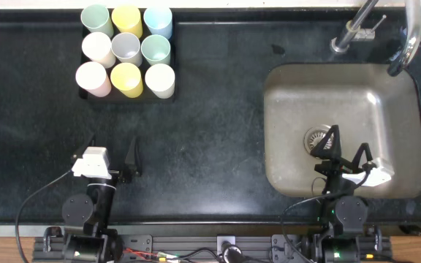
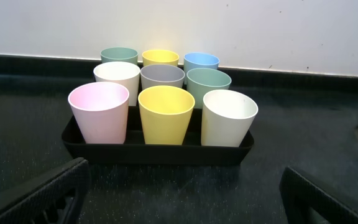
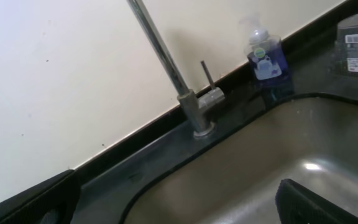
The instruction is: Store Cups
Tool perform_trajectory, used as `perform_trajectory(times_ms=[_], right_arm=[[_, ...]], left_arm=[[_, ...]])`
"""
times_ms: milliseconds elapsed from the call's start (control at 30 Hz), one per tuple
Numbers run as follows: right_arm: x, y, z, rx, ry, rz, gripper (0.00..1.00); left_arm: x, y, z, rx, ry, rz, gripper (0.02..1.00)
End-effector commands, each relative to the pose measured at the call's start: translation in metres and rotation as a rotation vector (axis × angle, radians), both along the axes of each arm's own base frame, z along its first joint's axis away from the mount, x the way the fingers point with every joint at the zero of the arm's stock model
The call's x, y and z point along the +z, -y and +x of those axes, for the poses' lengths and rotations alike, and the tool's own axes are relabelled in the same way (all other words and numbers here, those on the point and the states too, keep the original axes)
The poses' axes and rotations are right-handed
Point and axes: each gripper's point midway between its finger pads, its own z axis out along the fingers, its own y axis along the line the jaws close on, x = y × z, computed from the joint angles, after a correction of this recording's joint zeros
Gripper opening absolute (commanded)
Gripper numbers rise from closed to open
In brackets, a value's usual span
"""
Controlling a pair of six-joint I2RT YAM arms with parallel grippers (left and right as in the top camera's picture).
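Several pastel cups (image 1: 126, 50) stand upright in rows in a black tray (image 1: 86, 96) at the back left of the dark counter. From the left wrist they face me: pink cup (image 2: 99, 112), yellow cup (image 2: 166, 114) and white cup (image 2: 229, 117) in the front row, tray rim (image 2: 157, 153) below. My left gripper (image 1: 113, 155) rests near the front edge, open and holding nothing, well short of the tray. My right gripper (image 1: 346, 150) sits open over the front of the steel sink (image 1: 386, 117), holding nothing.
A faucet (image 1: 358, 25) rises behind the sink, also seen as the faucet (image 3: 169, 65) against the cream wall. A blue soap bottle (image 3: 266, 59) stands on the sink ledge. Bare dark counter (image 1: 210, 146) lies between tray and sink.
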Motion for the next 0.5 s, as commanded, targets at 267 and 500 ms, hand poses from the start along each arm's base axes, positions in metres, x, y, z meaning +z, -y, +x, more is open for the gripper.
perform_trajectory(times_ms=[267,500], right_arm=[[0.002,0.012,-0.003,-0.053,0.006,-0.024,0.996],[0.0,-0.005,0.002,0.044,-0.02,-0.099,0.996]], left_arm=[[0.0,-0.002,0.0,0.003,0.006,0.017,1.0],[0.0,-0.002,0.0,0.003,0.006,0.017,1.0]])
